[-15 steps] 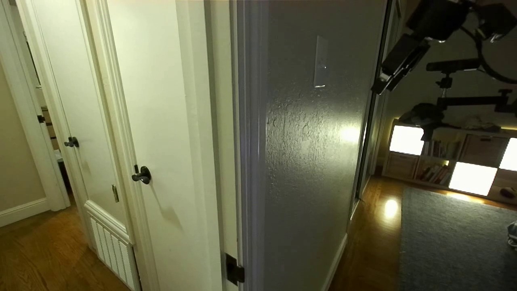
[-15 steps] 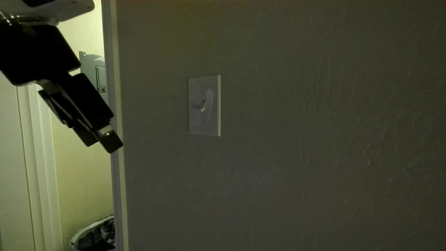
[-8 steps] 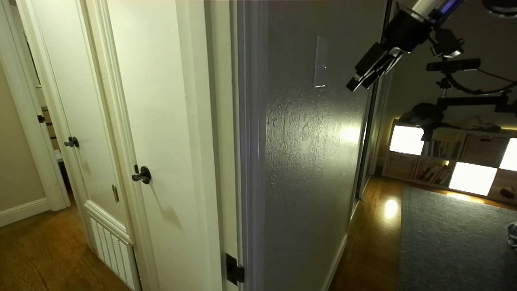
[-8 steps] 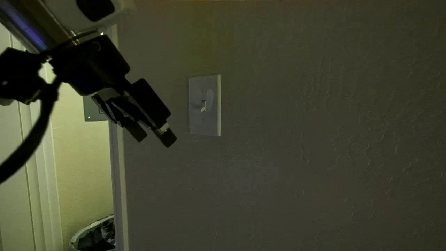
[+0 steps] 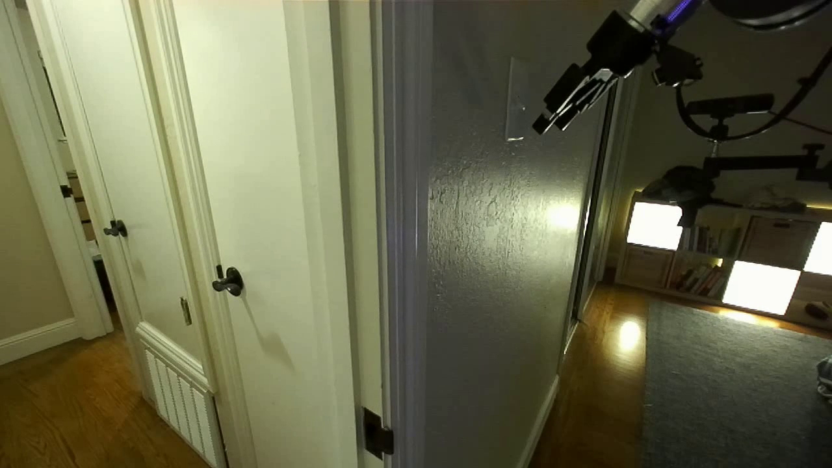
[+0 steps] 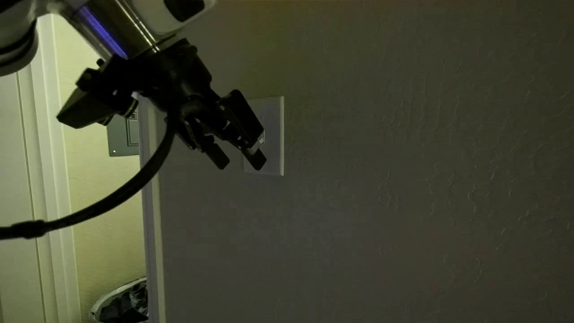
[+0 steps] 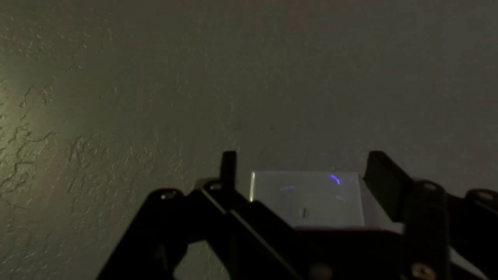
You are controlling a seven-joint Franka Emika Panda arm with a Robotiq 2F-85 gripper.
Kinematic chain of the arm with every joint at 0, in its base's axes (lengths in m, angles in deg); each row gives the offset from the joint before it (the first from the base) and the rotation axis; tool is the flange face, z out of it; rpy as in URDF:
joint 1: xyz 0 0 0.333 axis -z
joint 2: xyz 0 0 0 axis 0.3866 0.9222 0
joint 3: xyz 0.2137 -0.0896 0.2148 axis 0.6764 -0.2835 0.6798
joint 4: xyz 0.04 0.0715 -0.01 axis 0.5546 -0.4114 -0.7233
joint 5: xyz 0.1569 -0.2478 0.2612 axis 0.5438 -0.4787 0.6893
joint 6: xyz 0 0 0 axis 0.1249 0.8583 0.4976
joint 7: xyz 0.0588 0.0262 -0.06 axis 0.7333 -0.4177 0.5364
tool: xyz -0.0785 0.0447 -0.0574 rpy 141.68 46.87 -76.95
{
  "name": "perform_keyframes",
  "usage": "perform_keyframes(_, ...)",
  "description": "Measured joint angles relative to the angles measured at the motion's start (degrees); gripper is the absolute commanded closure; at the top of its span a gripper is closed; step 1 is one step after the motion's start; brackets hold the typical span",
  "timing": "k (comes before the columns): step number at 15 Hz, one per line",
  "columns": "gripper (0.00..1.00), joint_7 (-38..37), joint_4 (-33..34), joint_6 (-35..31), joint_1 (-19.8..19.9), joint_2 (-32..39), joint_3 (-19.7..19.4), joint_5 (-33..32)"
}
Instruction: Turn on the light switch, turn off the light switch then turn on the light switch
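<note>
The light switch is a pale upright wall plate with a small toggle. It shows in both exterior views [image 5: 515,97] [image 6: 274,154]; in one of them my fingers cover its left part and most of the toggle. My gripper [image 5: 551,123] is black, tilted downward and in front of the plate. Its fingertips [image 6: 240,161] are apart with nothing between them. In the wrist view the plate [image 7: 311,194] appears between the spread fingers [image 7: 301,157]; a plate screw shows, but the toggle is hidden behind the gripper body. I cannot tell whether a finger touches the plate.
A textured wall [image 6: 403,179] surrounds the switch. A door frame [image 5: 406,227] and white doors [image 5: 260,162] with black handles stand beside it. A grey electrical panel [image 6: 121,137] and a bin [image 6: 119,300] show beyond the opening. A cable [image 6: 130,188] hangs from the arm.
My gripper has moved across to the switch plate, from beside the door frame to in front of the plate, its fingers staying apart. The toggle, seen pointing down earlier, is now mostly covered.
</note>
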Motion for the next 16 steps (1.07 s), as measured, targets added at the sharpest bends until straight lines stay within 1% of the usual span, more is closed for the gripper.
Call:
perform_keyframes(2, 0.53, 0.5, 1.5, -0.4, 0.0, 0.8, -0.2, 0.0)
perform_keyframes(3, 0.48, 0.6, 2.1, -0.8, 0.0, 1.2, -0.3, 0.0)
perform_keyframes(4, 0.4, 0.7, 2.7, -1.2, 0.0, 1.7, -0.4, 0.0)
perform_keyframes(7, 0.3, 1.6, 4.1, -2.8, 0.0, 3.0, -0.5, 0.7)
perform_keyframes(8, 0.3, 2.1, 4.5, -3.3, 0.0, 3.5, -0.5, 1.1)
perform_keyframes(9, 0.35, 2.6, 4.9, -3.8, 0.0, 4.0, -0.5, 1.6)
perform_keyframes(10, 0.48, 3.1, 5.2, -4.2, 0.0, 4.5, -0.5, 2.2)
perform_keyframes(11, 0.63, 3.7, 5.4, -4.6, 0.0, 4.9, -0.5, 2.9)
perform_keyframes(14, 0.83, 6.4, 5.4, -4.7, -0.2, 5.2, -0.3, 6.0)
perform_keyframes(15, 0.89, 7.4, 5.4, -4.7, -0.3, 5.2, -0.2, 7.1)
perform_keyframes(16, 0.92, 8.3, 5.4, -4.7, -0.5, 5.2, 0.0, 8.0)
